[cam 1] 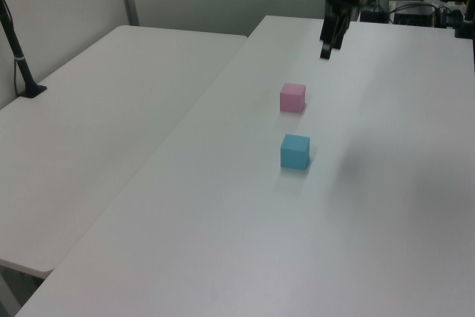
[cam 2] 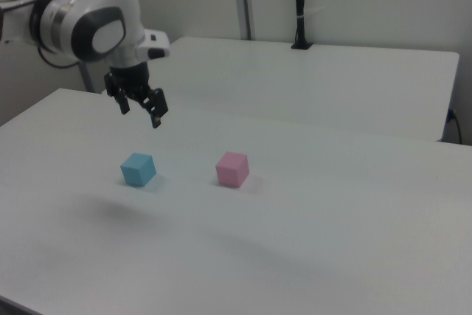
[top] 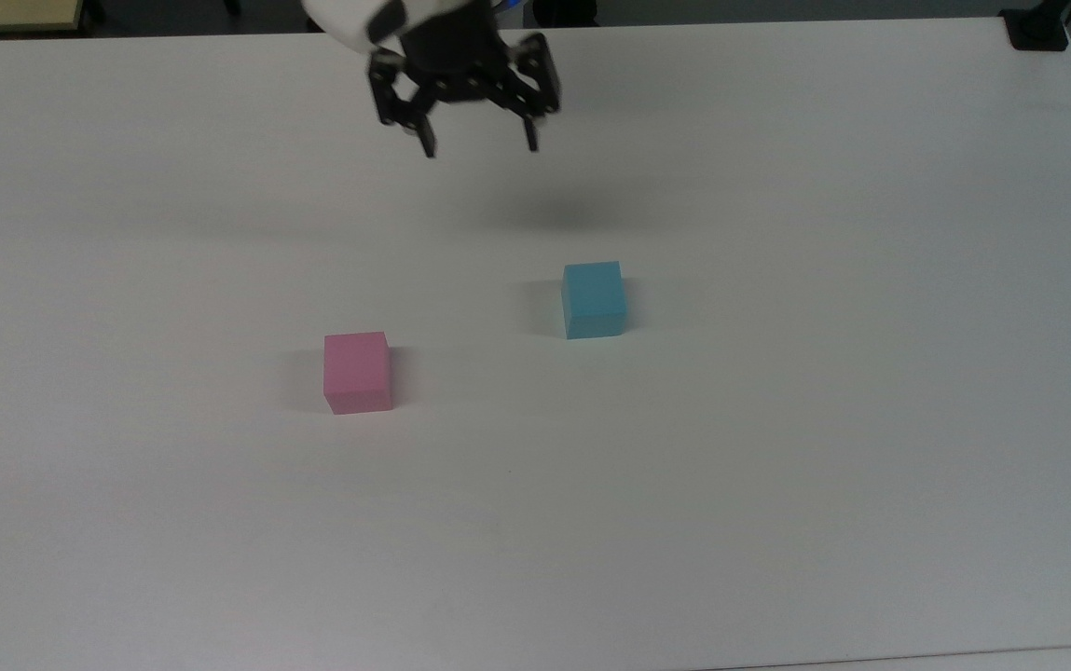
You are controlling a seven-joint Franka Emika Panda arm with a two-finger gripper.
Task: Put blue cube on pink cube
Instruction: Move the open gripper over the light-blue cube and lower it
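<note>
Blue matte cube sat alone on the white table, well apart from the pastel pink cube; black gripper hung above w/ fingers wide, empty (cube lay below-right of it, top view).

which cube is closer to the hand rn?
The blue cube. In the top view the open hand hangs above the table nearer to it than to the pink cube; the right view agrees.
</note>
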